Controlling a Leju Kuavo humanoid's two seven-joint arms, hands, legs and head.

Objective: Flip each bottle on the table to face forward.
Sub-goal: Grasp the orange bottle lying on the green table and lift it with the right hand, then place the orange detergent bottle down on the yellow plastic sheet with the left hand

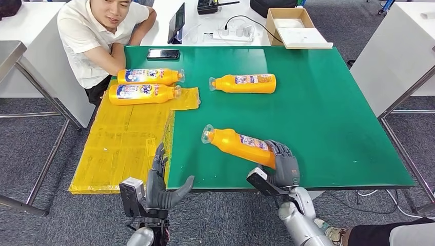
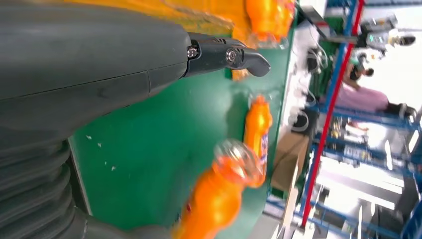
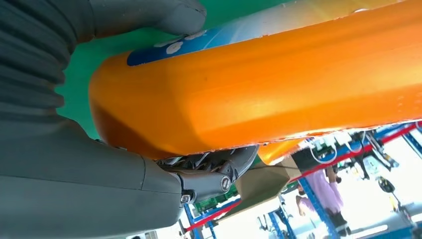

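An orange bottle (image 1: 238,145) with a clear cap is held tilted near the green table's front edge. My right hand (image 1: 283,163) grips its base end; the right wrist view has the orange body (image 3: 278,84) between thumb and fingers. My left hand (image 1: 160,180) hovers open at the front edge, where the yellow mat meets the green. From the left wrist, the held bottle (image 2: 219,194) shows cap first. A third orange bottle (image 1: 246,83) lies on its side mid-table. Two more bottles (image 1: 149,76) (image 1: 142,94) lie side by side on the mat at back left.
A person (image 1: 102,36) leans on the table's far left corner. A black phone (image 1: 163,54) lies at the back edge of the green table (image 1: 328,113). The yellow mat (image 1: 120,143) covers the left side. A cardboard box (image 1: 295,25) and cables sit on the white table behind.
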